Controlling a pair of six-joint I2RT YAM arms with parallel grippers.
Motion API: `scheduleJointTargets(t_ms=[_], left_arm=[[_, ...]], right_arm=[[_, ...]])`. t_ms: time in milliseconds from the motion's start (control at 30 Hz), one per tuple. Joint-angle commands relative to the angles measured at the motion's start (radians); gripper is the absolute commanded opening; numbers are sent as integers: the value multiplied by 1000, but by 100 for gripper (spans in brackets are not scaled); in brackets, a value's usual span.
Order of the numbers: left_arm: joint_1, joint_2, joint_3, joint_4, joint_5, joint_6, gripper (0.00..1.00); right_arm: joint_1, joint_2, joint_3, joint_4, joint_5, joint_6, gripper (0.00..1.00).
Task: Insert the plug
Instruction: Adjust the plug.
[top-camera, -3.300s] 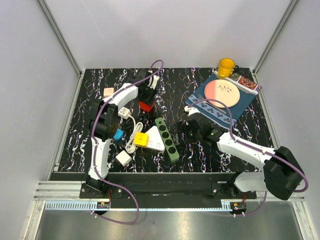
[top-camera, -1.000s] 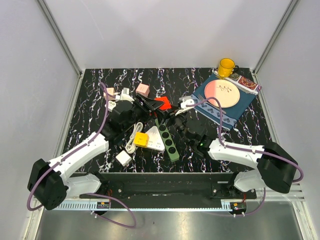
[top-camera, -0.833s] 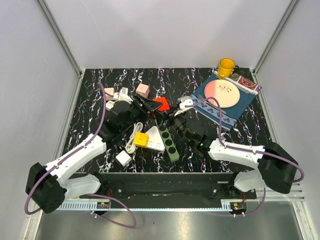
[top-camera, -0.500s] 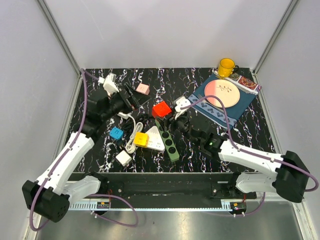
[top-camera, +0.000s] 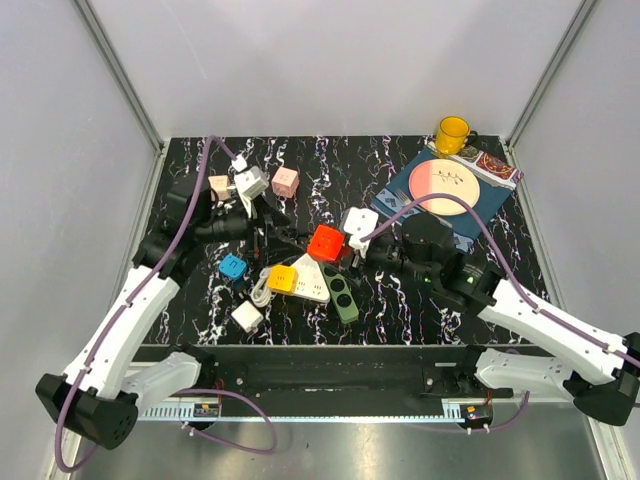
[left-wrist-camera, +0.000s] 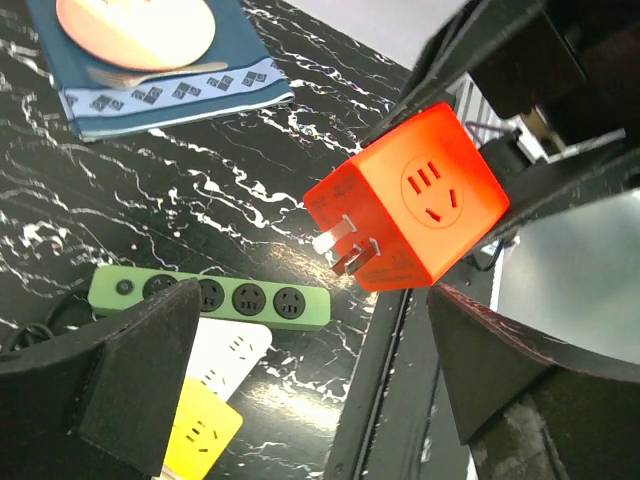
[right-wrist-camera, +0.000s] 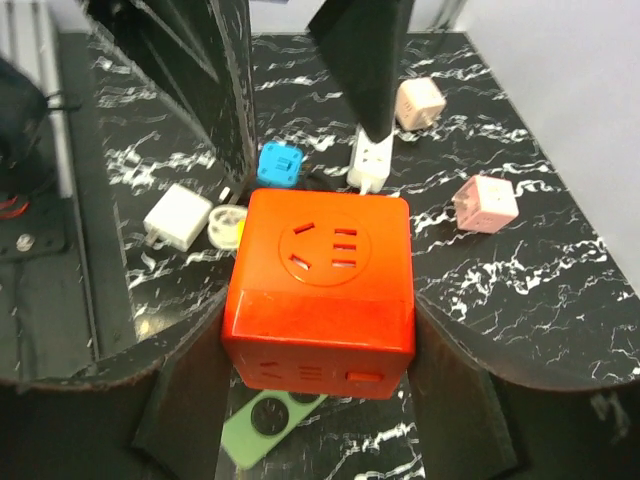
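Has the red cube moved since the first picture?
Yes: the red cube has shifted right and nearer, toward the green power strip.

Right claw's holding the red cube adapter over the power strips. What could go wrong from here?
1. The right claw grips the red cube by its smooth sides; pressing it into a socket could make it slip or twist.
2. Its prongs seem to point sideways, not down, and look flat, while the green strip has round sockets: a misfit or a skidding strip is possible.
3. The open left claw sits close to the cube, so the arms could collide.
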Motion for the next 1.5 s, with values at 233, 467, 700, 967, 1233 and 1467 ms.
scheduleJointTargets(t_ms=[233, 467, 700, 967, 1233, 1467], left_arm=[[-136, -140, 0, -28, 73, 485, 99], [-291, -119, 52, -108, -132, 637, 99], [-374, -64, 93, -114, -241, 682, 99], [-442, -9, 115, -114, -275, 697, 98], [-465, 25, 113, -152, -283, 691, 88], [-466, 33, 106, -168, -307, 688, 80]], right_arm=[[-1, 25, 190, -322, -176, -155, 0], [-3, 56, 266, -387, -210, -188, 0], [-1, 81, 309, -423, -235, -201, 0], [-1, 104, 332, -443, -241, -209, 0], [-1, 119, 343, -447, -238, -214, 0], [-1, 124, 351, -447, -239, -214, 0]])
